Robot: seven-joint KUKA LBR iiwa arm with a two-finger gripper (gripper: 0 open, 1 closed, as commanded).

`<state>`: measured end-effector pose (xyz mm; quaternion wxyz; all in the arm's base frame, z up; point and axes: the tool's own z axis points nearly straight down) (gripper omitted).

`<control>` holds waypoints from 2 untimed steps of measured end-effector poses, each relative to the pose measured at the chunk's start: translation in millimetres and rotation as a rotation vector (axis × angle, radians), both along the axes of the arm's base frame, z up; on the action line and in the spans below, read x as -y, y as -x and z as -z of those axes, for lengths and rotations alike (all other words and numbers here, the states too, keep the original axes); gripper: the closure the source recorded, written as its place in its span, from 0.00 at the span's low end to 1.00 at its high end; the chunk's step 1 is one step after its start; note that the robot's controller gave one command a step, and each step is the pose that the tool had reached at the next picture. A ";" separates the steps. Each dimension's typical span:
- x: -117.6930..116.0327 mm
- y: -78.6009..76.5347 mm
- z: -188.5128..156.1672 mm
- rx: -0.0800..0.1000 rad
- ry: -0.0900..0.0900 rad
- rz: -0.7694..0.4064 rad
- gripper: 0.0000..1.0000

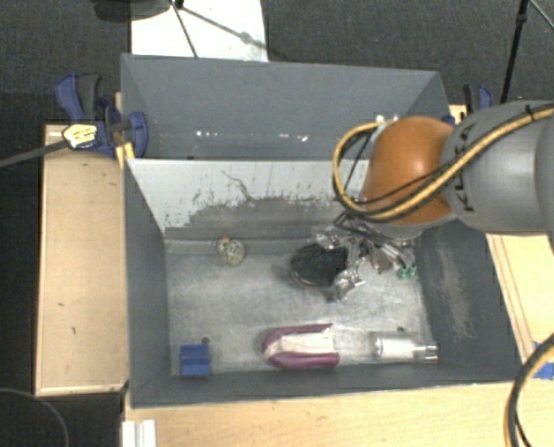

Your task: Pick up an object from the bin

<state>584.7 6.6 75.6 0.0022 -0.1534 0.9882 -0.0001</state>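
Gripper [353, 266] of mine sits low in the grey bin [155, 277], beneath my orange-covered wrist, right up against the right side of a black rounded object [314, 266]. I cannot tell whether I am open or closed on it. Left of the black object lies a small pale ball [230, 250]. Below it lies a purple-and-white packet [302, 347], below and to its right a clear tube [402, 347], and well off to its lower left a blue block [194, 359].
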 end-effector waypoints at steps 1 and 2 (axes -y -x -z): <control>-0.1 -1.6 -51.0 0.003 0.000 0.000 1.00; -0.3 -3.1 -95.7 0.003 0.000 0.002 1.00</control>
